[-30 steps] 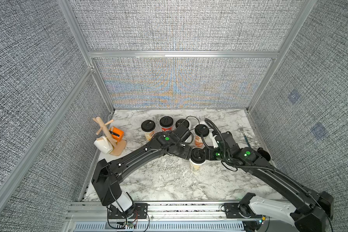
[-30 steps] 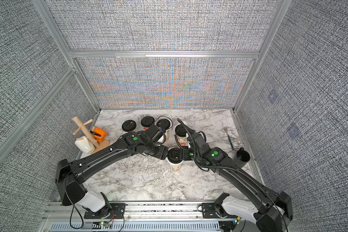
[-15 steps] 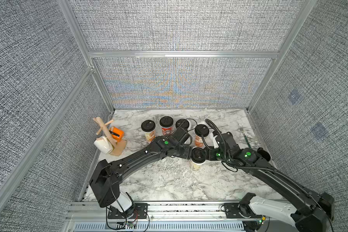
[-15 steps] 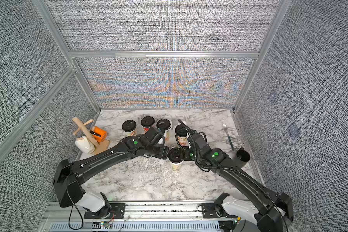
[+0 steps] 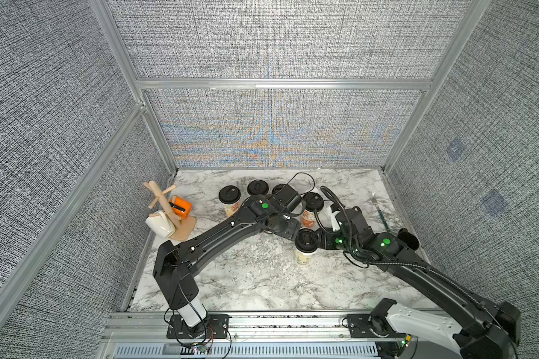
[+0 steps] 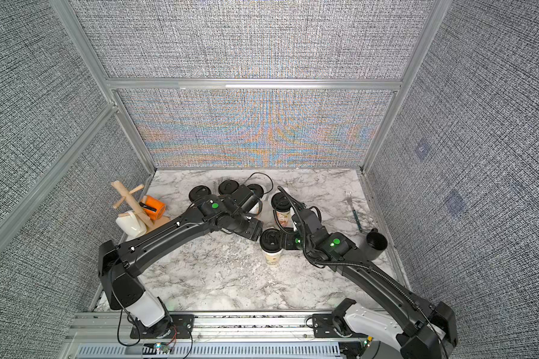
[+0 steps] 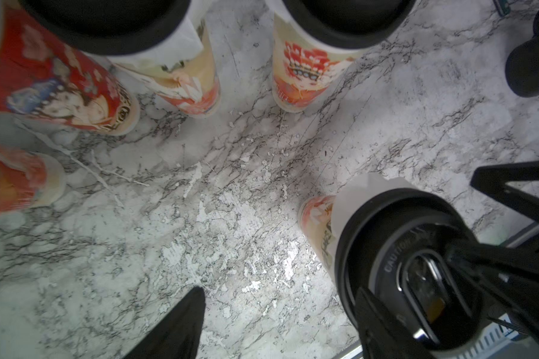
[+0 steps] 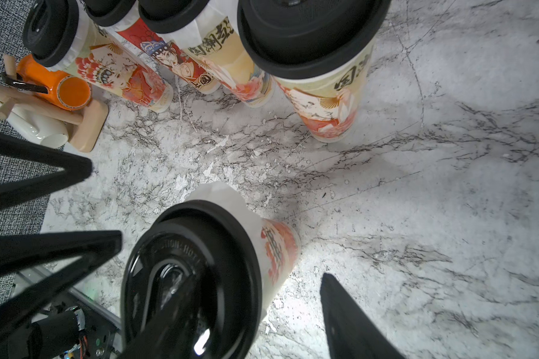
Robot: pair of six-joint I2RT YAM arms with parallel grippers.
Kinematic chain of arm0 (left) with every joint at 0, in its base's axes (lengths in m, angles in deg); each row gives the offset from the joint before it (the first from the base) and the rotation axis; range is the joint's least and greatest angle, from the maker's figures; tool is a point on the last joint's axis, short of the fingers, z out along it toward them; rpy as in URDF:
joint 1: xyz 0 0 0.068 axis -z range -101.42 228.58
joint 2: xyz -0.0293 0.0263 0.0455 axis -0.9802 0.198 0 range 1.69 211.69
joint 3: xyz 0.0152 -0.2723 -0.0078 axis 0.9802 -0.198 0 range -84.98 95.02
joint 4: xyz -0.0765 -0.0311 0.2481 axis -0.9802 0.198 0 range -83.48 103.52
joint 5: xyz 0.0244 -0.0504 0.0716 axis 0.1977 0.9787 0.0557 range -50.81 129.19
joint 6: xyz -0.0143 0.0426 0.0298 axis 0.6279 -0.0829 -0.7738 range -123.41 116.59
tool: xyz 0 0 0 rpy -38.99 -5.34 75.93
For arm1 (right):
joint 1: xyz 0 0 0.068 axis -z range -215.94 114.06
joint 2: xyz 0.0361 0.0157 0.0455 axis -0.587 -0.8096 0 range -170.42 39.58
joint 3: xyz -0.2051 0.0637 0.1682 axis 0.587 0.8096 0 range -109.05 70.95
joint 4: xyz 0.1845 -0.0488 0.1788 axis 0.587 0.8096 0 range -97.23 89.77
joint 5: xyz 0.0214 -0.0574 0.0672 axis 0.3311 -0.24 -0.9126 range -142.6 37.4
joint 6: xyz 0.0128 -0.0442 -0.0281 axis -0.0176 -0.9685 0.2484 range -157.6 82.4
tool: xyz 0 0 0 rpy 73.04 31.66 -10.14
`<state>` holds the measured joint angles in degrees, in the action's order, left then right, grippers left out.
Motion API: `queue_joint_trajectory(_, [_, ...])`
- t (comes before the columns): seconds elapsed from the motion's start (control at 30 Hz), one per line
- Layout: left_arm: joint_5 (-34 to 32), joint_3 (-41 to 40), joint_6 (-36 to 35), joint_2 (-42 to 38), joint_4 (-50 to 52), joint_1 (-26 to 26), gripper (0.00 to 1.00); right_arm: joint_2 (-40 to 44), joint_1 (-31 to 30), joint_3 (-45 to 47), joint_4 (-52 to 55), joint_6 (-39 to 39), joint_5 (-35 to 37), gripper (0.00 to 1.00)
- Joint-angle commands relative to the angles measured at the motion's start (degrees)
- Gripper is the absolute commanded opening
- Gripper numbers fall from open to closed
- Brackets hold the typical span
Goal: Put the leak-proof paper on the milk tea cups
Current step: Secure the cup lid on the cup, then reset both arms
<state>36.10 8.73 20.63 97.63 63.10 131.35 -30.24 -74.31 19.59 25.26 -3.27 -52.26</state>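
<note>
Five milk tea cups stand on the marble table, each capped with a black lid. Four form a back row point(image 5: 229, 195) point(image 5: 257, 187) point(image 5: 280, 189) point(image 5: 312, 200). One stands alone in front point(image 5: 305, 245) point(image 6: 270, 241). Leak-proof paper point(image 8: 218, 199) point(image 7: 367, 186) sticks out whitish from under the front cup's lid point(image 8: 193, 279). More paper point(image 8: 187, 34) shows under a back-row lid. My left gripper point(image 5: 293, 234) point(image 7: 280, 326) is open, one finger point(image 7: 383, 326) over the lid's edge. My right gripper point(image 5: 319, 241) point(image 8: 259, 317) is open at the cup's other side, one finger point(image 8: 349, 320) clear of the cup.
A wooden mug tree point(image 5: 168, 205) with a white mug point(image 5: 159, 223) and an orange cup point(image 5: 179, 206) stands at the left. A fork point(image 5: 378, 208) and a black tumbler point(image 5: 408, 237) lie at the right. Bare marble point(image 5: 246, 279) stretches toward the front.
The left arm's wrist has swung a little toward the back row while its fingers stay by the front cup. The right arm and all cups stand as before.
</note>
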Motion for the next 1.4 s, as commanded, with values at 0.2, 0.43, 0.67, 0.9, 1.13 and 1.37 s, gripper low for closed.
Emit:
queue_joint_trajectory(0.2, [1.86, 6.00, -4.51, 1.36, 3.16, 0.05, 0.78, -0.33, -0.17, 0.67, 9.18, 0.34, -0.96, 0.63])
queue_joint_trajectory(0.43, [3.64, 0.24, -3.02, -1.12, -1.68, 0.05, 0.77, 1.17, -0.17, -3.93, 9.30, 0.54, 0.17, 0.63])
queue_joint_trajectory(0.67, [0.39, -4.86, -2.19, -5.51, -7.99, -0.08, 0.77, 3.53, 0.03, -9.38, 9.79, -0.49, 2.60, 0.64])
queue_joint_trajectory(0.9, [-6.87, -15.37, -2.29, -15.16, -18.84, -8.46, 0.82, 7.76, 14.60, -8.18, 1.92, -8.32, 10.03, 0.79])
queue_joint_trajectory(1.13, [-34.29, -49.18, -5.71, -37.40, -52.10, -25.34, 1.00, 10.52, 35.95, 14.37, -30.69, -20.72, 9.26, 0.86])
queue_joint_trajectory(1.37, [-37.58, -71.25, -19.60, -35.93, -78.71, -34.34, 1.00, 5.80, 38.02, 39.56, -68.35, -25.53, 6.83, 0.87])
